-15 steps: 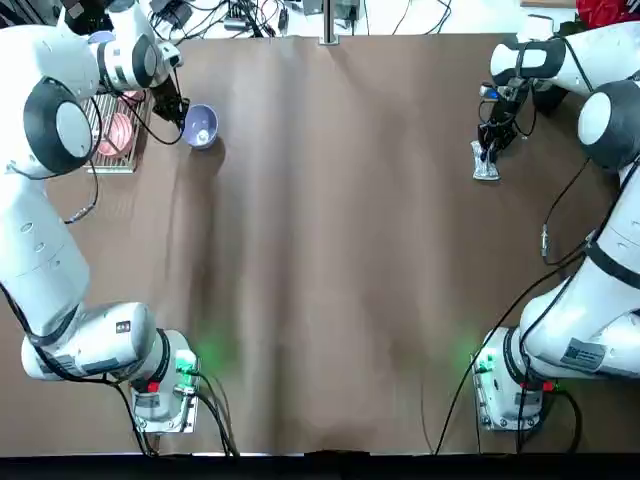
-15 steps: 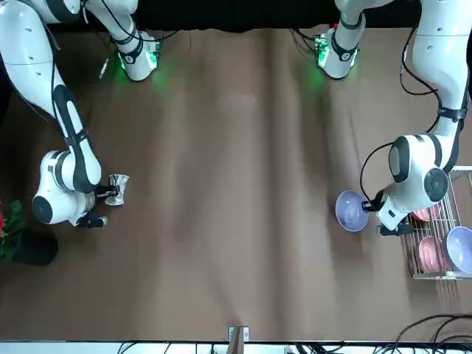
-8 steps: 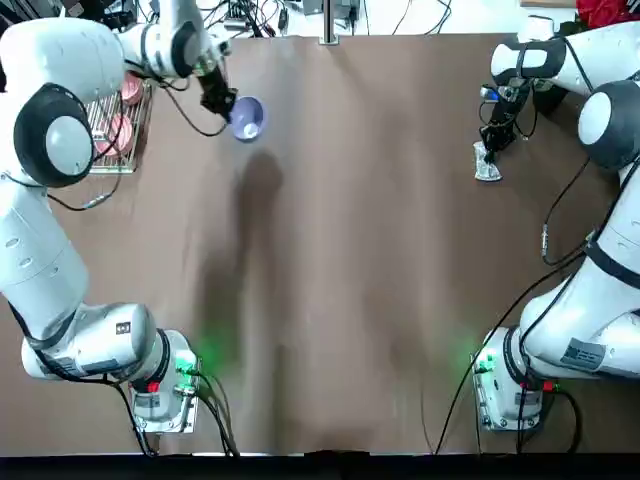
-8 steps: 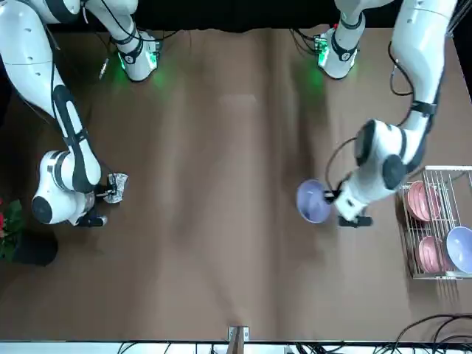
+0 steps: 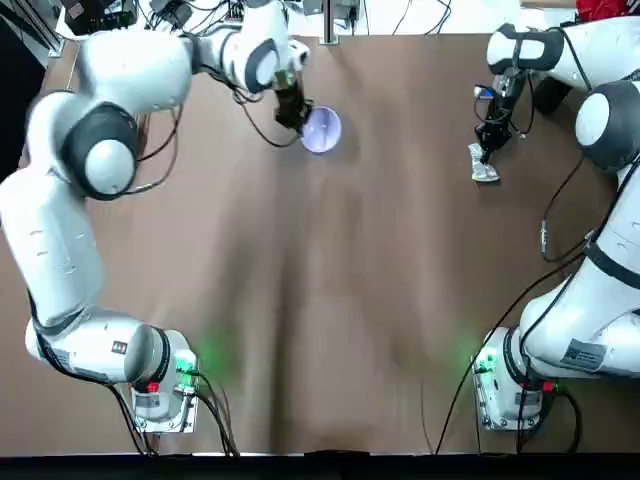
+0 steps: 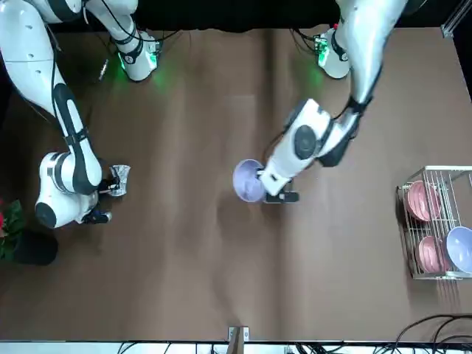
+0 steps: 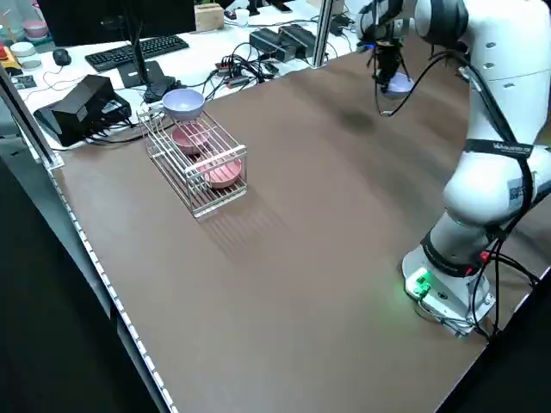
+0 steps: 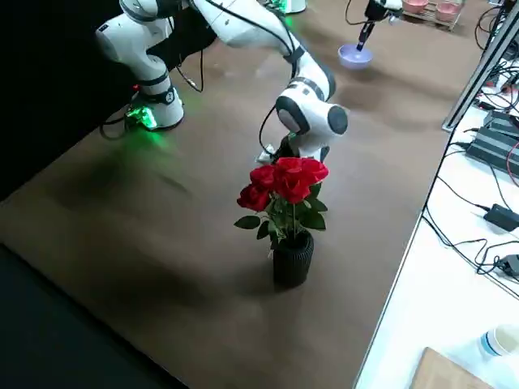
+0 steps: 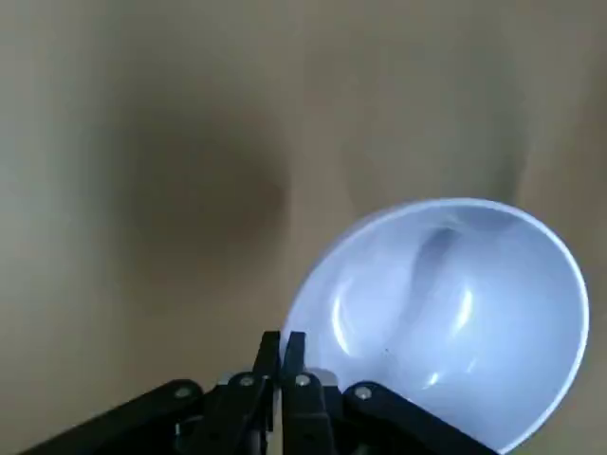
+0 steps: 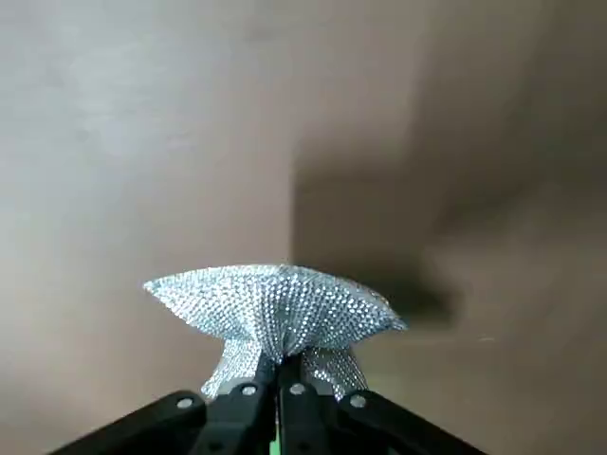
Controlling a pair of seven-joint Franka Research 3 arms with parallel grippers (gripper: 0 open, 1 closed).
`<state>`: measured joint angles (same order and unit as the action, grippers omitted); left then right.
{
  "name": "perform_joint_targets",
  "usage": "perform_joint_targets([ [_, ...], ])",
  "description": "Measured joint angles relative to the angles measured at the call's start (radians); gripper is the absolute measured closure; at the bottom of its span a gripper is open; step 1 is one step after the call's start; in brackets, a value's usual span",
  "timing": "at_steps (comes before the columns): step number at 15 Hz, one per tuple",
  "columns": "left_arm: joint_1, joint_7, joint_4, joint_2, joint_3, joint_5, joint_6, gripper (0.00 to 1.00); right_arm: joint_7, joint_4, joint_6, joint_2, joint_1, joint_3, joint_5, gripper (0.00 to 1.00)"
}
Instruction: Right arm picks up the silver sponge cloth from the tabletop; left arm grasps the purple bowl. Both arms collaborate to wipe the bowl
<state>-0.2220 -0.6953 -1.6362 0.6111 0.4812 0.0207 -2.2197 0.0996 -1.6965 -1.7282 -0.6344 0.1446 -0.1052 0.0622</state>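
The purple bowl [image 5: 322, 130] hangs tilted above the tabletop [image 5: 330, 300] near the far middle. My left gripper [image 5: 293, 112] is shut on its rim. The left wrist view shows the bowl [image 9: 446, 303] with its whitish inside and the rim pinched by that gripper [image 9: 282, 346]. From the front, the bowl [image 6: 248, 181] sits just beside the left gripper [image 6: 274, 193]. At the far right, my right gripper [image 5: 487, 150] is shut on the silver sponge cloth [image 5: 484, 166]. The cloth [image 10: 275, 303] bunches out past the right gripper [image 10: 282, 365] and casts a shadow on the table.
A wire rack [image 6: 431, 228] with pink bowls and another lavender bowl stands at the table's far left corner. A black vase of red roses [image 8: 288, 203] stands by the far right edge, close to the right arm. Cables and boxes lie beyond the far edge.
My left arm has carried the bowl from beside the rack rightward to the table's far middle. The right gripper with the cloth has barely moved.
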Motion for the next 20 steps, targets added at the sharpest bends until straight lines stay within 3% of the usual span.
perform_joint_targets([
  [2, -0.071, -0.078, 0.085, 0.079, -0.023, 0.02, -0.006, 0.96, -0.014, 0.019, 0.035, 0.004, -0.033, -0.017, 0.045, 0.98],
  [4, -0.151, -0.137, 0.145, 0.138, -0.088, 0.04, -0.027, 0.96, -0.024, 0.037, 0.098, 0.021, -0.079, -0.022, 0.089, 0.98],
  [7, -0.238, -0.177, 0.175, 0.185, -0.172, 0.041, -0.075, 0.96, -0.03, 0.069, 0.212, 0.09, -0.124, -0.033, 0.195, 0.98],
  [10, -0.245, -0.197, 0.187, 0.195, -0.179, 0.041, -0.082, 0.96, -0.068, 0.08, 0.23, 0.155, -0.174, -0.039, 0.287, 0.98],
  [13, -0.244, -0.211, 0.191, 0.196, -0.182, 0.041, -0.082, 0.96, -0.26, 0.08, 0.073, 0.156, -0.282, -0.041, 0.321, 0.98],
  [20, -0.247, -0.25, 0.191, 0.198, -0.182, 0.041, -0.082, 0.96, -0.301, 0.077, -0.165, 0.058, -0.367, -0.041, 0.554, 0.98],
])
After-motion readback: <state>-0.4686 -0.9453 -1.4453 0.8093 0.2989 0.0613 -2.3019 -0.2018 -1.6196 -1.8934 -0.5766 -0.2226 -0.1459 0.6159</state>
